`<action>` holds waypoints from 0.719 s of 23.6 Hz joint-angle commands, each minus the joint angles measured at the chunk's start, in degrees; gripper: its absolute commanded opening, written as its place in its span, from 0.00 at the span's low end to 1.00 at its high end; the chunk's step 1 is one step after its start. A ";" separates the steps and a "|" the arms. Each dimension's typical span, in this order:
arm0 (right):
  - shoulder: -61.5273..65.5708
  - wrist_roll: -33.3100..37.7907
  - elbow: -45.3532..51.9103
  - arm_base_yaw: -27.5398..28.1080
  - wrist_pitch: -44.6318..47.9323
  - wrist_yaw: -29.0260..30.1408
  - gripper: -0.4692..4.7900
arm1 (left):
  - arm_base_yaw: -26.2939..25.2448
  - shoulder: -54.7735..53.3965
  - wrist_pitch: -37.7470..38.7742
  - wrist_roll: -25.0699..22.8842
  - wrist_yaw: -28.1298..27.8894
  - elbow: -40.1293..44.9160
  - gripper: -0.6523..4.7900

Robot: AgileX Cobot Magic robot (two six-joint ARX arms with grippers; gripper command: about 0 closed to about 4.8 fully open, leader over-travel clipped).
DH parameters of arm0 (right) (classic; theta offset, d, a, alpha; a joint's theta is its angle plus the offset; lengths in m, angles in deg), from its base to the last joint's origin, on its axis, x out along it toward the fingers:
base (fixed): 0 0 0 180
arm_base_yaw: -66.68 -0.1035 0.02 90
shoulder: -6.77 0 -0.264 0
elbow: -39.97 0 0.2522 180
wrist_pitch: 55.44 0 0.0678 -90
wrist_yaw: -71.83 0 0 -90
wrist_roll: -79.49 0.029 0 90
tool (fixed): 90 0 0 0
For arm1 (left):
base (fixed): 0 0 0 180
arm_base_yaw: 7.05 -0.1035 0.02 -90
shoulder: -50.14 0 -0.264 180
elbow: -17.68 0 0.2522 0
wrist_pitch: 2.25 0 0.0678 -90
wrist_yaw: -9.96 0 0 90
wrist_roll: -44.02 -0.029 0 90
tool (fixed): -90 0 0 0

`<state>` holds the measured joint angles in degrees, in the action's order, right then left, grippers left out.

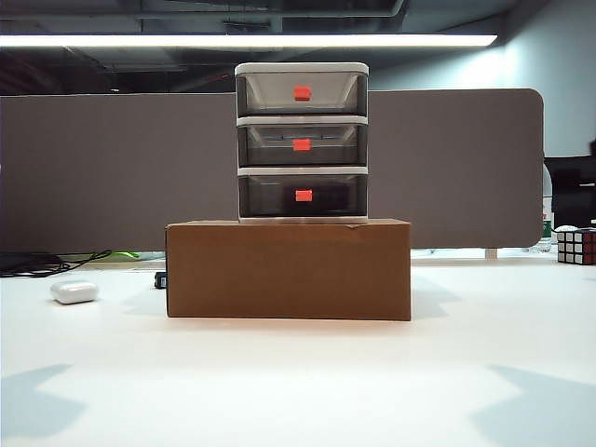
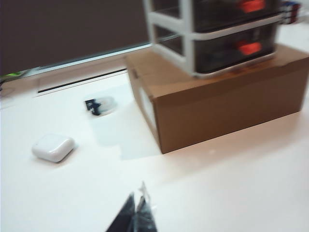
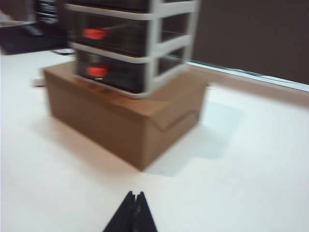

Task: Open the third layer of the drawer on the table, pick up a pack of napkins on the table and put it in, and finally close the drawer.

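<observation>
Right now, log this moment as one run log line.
drawer on cardboard box: all trays closed | napkins: not visible | left gripper: shut, empty | right gripper: shut, empty

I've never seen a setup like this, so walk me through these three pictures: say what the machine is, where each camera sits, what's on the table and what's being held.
This is a two-armed robot with a two-finger gripper on each arm. One picture comes from a fixed camera facing the white table; neither arm shows in it. The other two come from cameras on the wrists, looking past the fingertips.

On the table stands a brown cardboard box, and on it the drawer, a three-tray unit with red handles. All trays look closed, including the third layer. A small white case lies to the left, and a puzzle cube sits at the far right.

The left gripper and the right gripper both hang above bare table, pinched shut and holding nothing. No pack of napkins shows in any picture.
</observation>
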<state>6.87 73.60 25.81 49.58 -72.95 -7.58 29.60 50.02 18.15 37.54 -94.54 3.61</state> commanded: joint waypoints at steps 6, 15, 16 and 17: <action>-0.13 -0.33 0.37 12.44 1.05 -0.33 0.08 | -26.29 -0.02 -3.23 -0.61 19.89 -0.09 0.11; -0.13 -0.11 0.35 17.40 4.02 -0.63 0.08 | -28.89 -0.02 -1.79 -0.55 17.97 -0.11 0.11; -0.13 -0.13 0.35 17.40 5.42 -0.68 0.08 | -28.89 -0.02 -1.16 -0.55 18.69 -0.11 0.11; -0.13 -0.11 0.35 17.40 7.67 -1.75 0.08 | -28.89 -0.02 -1.29 -0.50 19.06 -0.11 0.11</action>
<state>6.87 73.47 25.81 66.93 -68.49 -8.08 0.77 50.04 17.21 37.17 -75.98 3.61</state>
